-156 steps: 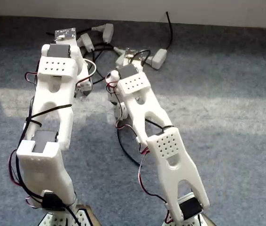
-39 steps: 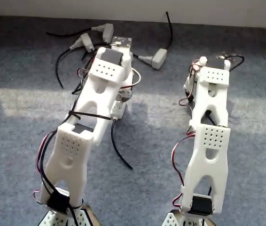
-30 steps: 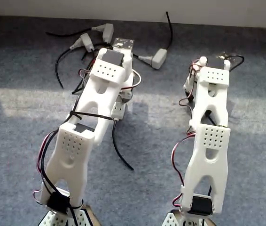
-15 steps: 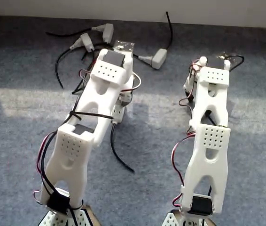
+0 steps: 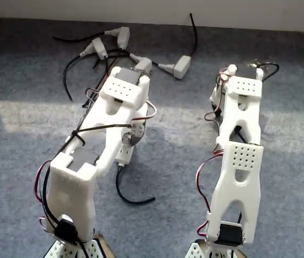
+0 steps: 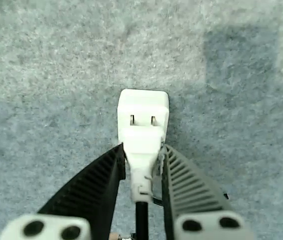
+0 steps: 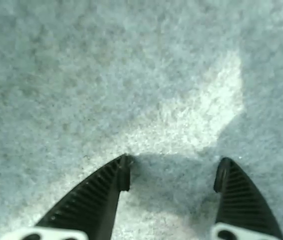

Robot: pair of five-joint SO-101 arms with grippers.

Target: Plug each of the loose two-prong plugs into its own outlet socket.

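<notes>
On the left, the left arm (image 5: pixel 109 115) is folded over the grey carpet (image 5: pixel 281 134), forearm angled down towards the middle of the floor. The left gripper (image 6: pixel 142 152) is clenched on a white socket end (image 6: pixel 143 117). Both ribbed black fingers (image 6: pixel 104 175) press the narrow neck of the piece from either side. Its broader face, with two slim slots side by side, sticks out past the fingertips and lies on or just above the carpet; which of the two is hard to judge from the wrist view. A black cord (image 5: pixel 133 200) leaves the rear of this piece, runs between the fingers, and in the high view curls in a loop on the carpet just below the gripper. Farther back, near the wall, four loose white connectors lie on their own black leads. One (image 5: pixel 98 48) sits farthest left, a second (image 5: pixel 123 35) just beside it and slightly farther back, and two more lie off to the right of those two, well apart from the held socket. Their prongs are too small to make out. To the right stands the right arm (image 5: pixel 240 140), stretched straight away from its base. The right gripper (image 7: pixel 174 175) points down at bare carpet with its jaws spread wide, grasping nothing, at the border of a sunlit patch and shadow.
</notes>
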